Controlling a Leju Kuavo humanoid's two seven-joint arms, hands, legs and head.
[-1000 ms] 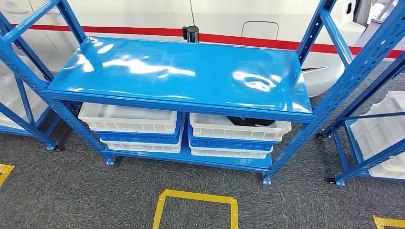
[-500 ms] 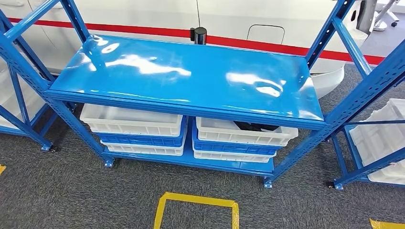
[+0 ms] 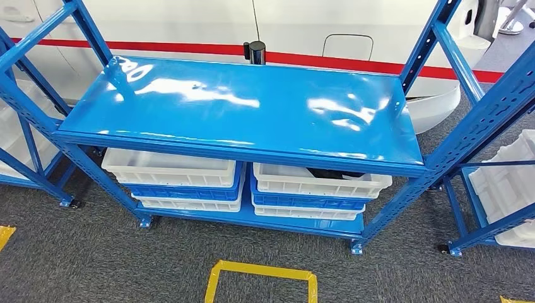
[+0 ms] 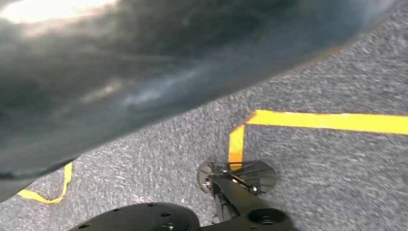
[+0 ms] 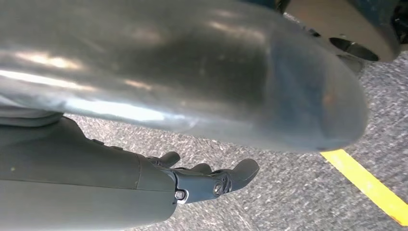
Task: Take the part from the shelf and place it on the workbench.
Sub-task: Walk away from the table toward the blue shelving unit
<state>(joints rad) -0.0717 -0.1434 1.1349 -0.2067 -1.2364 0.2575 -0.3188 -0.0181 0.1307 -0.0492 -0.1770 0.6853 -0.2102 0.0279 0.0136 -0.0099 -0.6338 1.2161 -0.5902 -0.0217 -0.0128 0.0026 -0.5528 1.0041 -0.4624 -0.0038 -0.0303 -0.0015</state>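
Blue steel shelf [image 3: 240, 104] fills the head view, glossy top deck bare, glare patches across it. Lower deck carries two stacks of crates side by side: left stack [image 3: 171, 180] at 7 o'clock of frame centre, right stack [image 3: 312, 192] at 5 o'clock. Each stack reads white crate on top, blue in the middle, white at the bottom. Dark part [image 3: 332, 173] lies in the top white crate of the right stack, toward its back, mostly hidden under the deck edge; shape can't be made out.

Black post [image 3: 256, 52] stands behind the shelf at 12 o'clock, against a white body panel with a red stripe [image 3: 353, 63]. Another blue rack with white crates [image 3: 505, 186] at 3 o'clock, one more rack at 9 o'clock. Grey carpet in front, yellow tape square [image 3: 260, 281] at 6 o'clock, just short of the shelf's feet.

Right robot hand [image 5: 202, 180] seen in the right wrist view: hanging over the carpet, dark fingers [image 5: 243, 171] loosely extended and apart, holding nothing. A yellow tape line [image 5: 370, 185] runs on the floor beside it.

Left wrist view looks down at carpet and a yellow tape corner [image 4: 240, 130]; left robot hand not identifiable there, state can't be told.
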